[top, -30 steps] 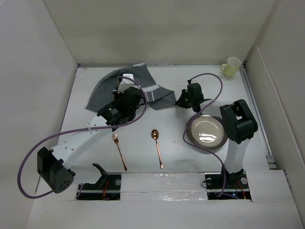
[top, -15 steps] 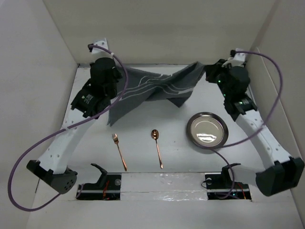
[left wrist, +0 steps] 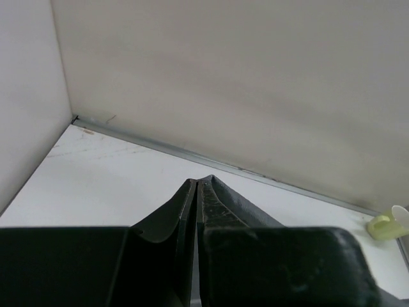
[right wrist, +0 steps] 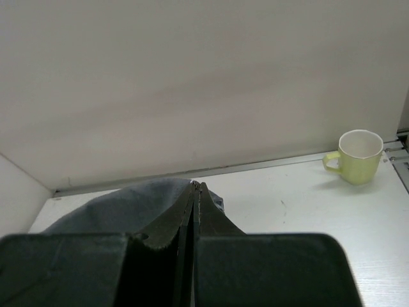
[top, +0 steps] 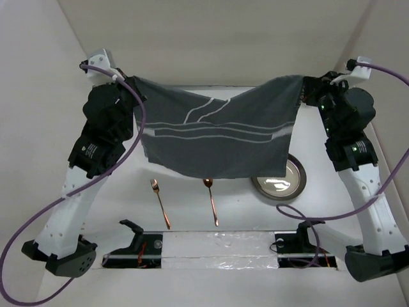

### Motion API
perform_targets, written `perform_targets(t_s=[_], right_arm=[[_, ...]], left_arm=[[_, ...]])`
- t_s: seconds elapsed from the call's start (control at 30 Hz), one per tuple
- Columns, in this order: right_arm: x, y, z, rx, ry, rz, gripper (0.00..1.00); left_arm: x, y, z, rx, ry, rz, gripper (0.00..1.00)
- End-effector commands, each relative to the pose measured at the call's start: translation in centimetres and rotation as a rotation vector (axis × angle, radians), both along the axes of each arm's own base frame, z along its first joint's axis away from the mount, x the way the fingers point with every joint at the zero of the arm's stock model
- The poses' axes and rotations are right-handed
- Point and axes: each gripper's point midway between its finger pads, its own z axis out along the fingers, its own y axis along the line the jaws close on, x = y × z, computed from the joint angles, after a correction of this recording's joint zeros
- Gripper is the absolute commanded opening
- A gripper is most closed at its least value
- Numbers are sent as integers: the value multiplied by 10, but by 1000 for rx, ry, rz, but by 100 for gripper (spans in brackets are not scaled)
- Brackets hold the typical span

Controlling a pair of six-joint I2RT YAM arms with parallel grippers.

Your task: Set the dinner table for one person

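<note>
A dark grey striped cloth placemat (top: 217, 137) hangs spread out high above the white dinner table (top: 192, 204). My left gripper (top: 128, 81) is shut on its left top corner and my right gripper (top: 301, 83) is shut on its right top corner. The cloth shows beside my right fingers (right wrist: 166, 214) in the right wrist view as grey folds (right wrist: 108, 208). A copper fork (top: 160, 203) and a copper spoon (top: 211, 199) lie near the front. A round metal plate (top: 281, 182) lies at the right, partly hidden behind the cloth.
A pale yellow-green mug (right wrist: 359, 156) stands at the far right corner by the back wall; its edge also shows in the left wrist view (left wrist: 388, 224). White walls enclose the table on the left, back and right.
Both arms have lifted the placemat from a crumpled heap at the back of the table and pulled its corners apart and upward, so it now hangs stretched between them.
</note>
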Motion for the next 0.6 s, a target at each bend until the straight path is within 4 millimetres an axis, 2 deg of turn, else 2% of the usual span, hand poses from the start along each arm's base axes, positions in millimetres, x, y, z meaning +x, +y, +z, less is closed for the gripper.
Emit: perform_targets(t_s=[0.0, 0.07, 0.1, 0.13, 0.17, 0.2, 0.23, 0.27, 0.3, 0.33, 0.37, 0.4, 0.43, 0.5, 0.57], right_arm=[[30, 4, -1, -28, 9, 7, 0], [49, 6, 1, -31, 13, 12, 0], [74, 13, -17, -44, 68, 31, 0], [83, 16, -17, -43, 73, 36, 0], [91, 14, -3, -40, 47, 32, 0], [100, 17, 1, -39, 35, 43, 0], [120, 22, -15, -46, 76, 50, 0], [124, 23, 11, -40, 33, 52, 0], [132, 20, 11, -45, 45, 46, 0], [147, 23, 4, -48, 64, 49, 0], [146, 18, 36, -46, 7, 44, 0], [148, 20, 38, -49, 24, 55, 0], [156, 21, 38, -53, 29, 55, 0], [149, 15, 61, -67, -9, 47, 0], [143, 14, 67, -73, -21, 44, 0]], left_arm=[[37, -18, -7, 18, 1, -4, 0], [56, -20, -9, 51, 3, 24, 0], [80, -32, -27, 70, 48, -20, 0], [95, -16, -23, 40, 51, 0, 0], [108, -16, -27, 31, 60, -26, 0], [130, -20, -44, 36, 99, -52, 0], [139, -9, -28, 28, 74, -28, 0], [148, -6, -27, 37, 84, -19, 0], [168, -10, -39, 51, 120, -25, 0], [167, -11, -9, 43, 73, -33, 0], [171, -5, -2, 48, 67, -22, 0], [180, -7, -2, 54, 73, -22, 0], [174, -5, 22, 47, 28, -18, 0], [172, 4, 32, 40, 4, 10, 0], [169, 6, 27, 42, 10, 14, 0]])
